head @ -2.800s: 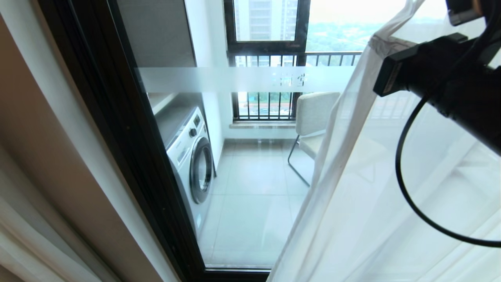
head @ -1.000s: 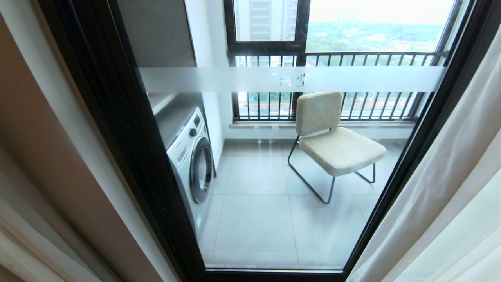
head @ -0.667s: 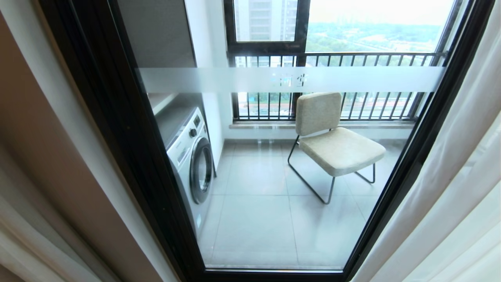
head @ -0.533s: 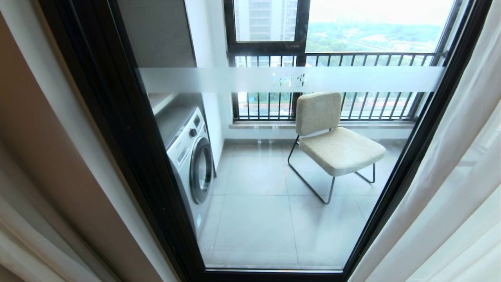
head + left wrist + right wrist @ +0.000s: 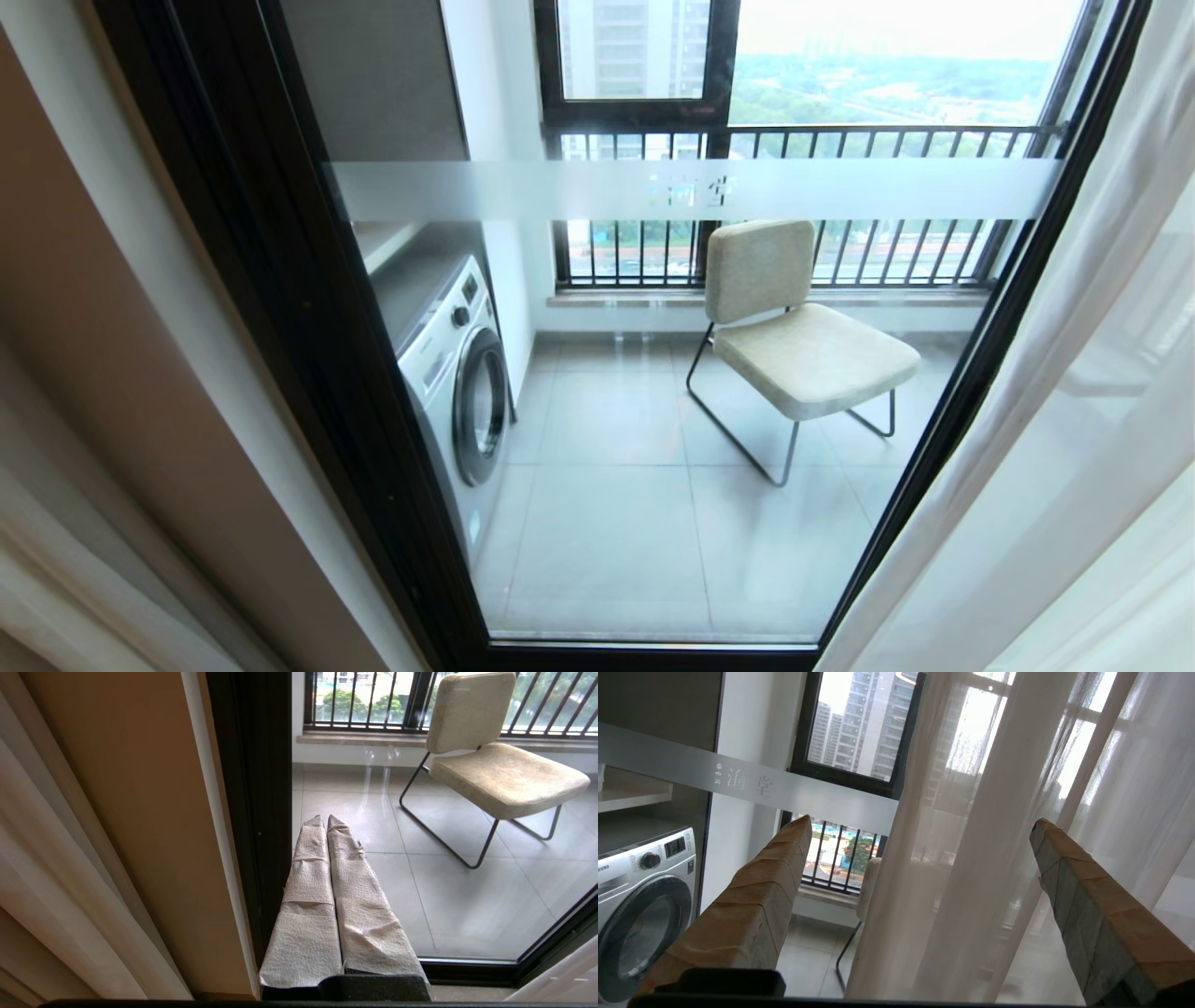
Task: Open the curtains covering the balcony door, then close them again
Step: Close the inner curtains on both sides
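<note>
Looking down from the head: balcony door (image 5: 653,420), one glass panel in thick black frame, frosted band (image 5: 691,189) across it, uncovered. White sheer curtain (image 5: 1055,448) gathered at the right edge of the door; thick beige-grey drape (image 5: 84,523) bunched at the far left, beside a tan wall strip. Behind the glass: washing machine (image 5: 457,392) on the left, beige chair (image 5: 794,345) on black wire legs, barred railing (image 5: 803,140) and outer windows. Neither arm in this view.

Left wrist view: left gripper (image 5: 325,821), fingers wrapped in pale cloth and pressed together, holding nothing, pointing at the lower part of the glass just beside the black frame post (image 5: 252,812). Drape folds (image 5: 56,868) to one side, chair (image 5: 495,765) beyond the glass.

Right wrist view: right gripper (image 5: 922,828), padded fingers (image 5: 756,905) spread wide apart, nothing between them in grip. Sheer folds (image 5: 971,858) hang ahead of the gap, apart from both fingers. Frosted band (image 5: 738,781) with lettering and washing machine (image 5: 640,905) on the side away from the sheer.
</note>
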Available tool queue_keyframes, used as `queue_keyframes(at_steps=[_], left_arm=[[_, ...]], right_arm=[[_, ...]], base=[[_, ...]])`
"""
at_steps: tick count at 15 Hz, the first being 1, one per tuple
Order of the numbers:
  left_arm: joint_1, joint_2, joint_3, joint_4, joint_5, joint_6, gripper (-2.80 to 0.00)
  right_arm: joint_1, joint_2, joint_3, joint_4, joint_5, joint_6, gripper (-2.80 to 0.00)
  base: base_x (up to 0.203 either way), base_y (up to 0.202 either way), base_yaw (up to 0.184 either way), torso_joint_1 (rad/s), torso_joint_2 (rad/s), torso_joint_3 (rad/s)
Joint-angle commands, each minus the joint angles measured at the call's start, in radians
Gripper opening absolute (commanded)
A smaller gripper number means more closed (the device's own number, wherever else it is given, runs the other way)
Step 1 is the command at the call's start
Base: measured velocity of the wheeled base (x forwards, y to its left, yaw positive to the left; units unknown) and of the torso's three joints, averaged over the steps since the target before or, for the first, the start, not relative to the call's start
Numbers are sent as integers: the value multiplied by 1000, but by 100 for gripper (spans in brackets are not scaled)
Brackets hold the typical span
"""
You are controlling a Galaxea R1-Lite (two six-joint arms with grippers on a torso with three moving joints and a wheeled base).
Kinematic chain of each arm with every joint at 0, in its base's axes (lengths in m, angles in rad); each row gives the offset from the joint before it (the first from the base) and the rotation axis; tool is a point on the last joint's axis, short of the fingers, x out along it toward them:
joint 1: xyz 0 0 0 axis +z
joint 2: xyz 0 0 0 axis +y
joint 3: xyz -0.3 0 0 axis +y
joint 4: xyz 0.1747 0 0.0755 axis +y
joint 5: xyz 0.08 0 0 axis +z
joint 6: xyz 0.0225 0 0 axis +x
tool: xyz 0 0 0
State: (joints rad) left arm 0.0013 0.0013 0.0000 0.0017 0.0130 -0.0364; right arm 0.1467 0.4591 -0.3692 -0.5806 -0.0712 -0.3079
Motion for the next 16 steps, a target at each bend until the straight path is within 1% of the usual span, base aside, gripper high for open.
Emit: queue_keyframes(at_steps=[1, 2, 4, 6, 8, 10, 12, 13, 14, 16], left_arm=[[0, 0, 0, 0, 1, 0, -280], [0, 0, 0, 0, 1, 0, -280], [0, 0, 0, 0, 1, 0, -280], [0, 0, 0, 0, 1, 0, -280], [0, 0, 0, 0, 1, 0, -280], [0, 0, 0, 0, 1, 0, -280], [0, 0, 0, 0, 1, 0, -280], [0, 0, 0, 0, 1, 0, -280], [0, 0, 0, 0, 1, 0, -280], [0, 0, 0, 0, 1, 0, -280]], right_arm=[[-10, -40, 49, -5, 24, -1, 0], [-10, -56, 71, -5, 37, -1, -280], [-18, -78, 101, -5, 43, 0, -280], [-45, -87, 117, -7, 43, 12, -280], [-67, -109, 162, -9, 44, 20, -280], [-85, -140, 239, -32, 51, 21, -280], [-100, -177, 352, -104, 57, 23, -280], [-103, -208, 369, -106, 60, 38, -280], [-106, -219, 369, -47, 68, 61, -280], [-119, -257, 369, 132, 76, 107, -280]], base=[[0, 0, 0, 0, 0, 0], [0, 0, 0, 0, 0, 0], [0, 0, 0, 0, 0, 0], [0, 0, 0, 0, 0, 0], [0, 0, 0, 0, 0, 0], [0, 0, 0, 0, 0, 0], [0, 0, 0, 0, 0, 0], [0, 0, 0, 0, 0, 0], [0, 0, 0, 0, 0, 0], [0, 0, 0, 0, 0, 0]])
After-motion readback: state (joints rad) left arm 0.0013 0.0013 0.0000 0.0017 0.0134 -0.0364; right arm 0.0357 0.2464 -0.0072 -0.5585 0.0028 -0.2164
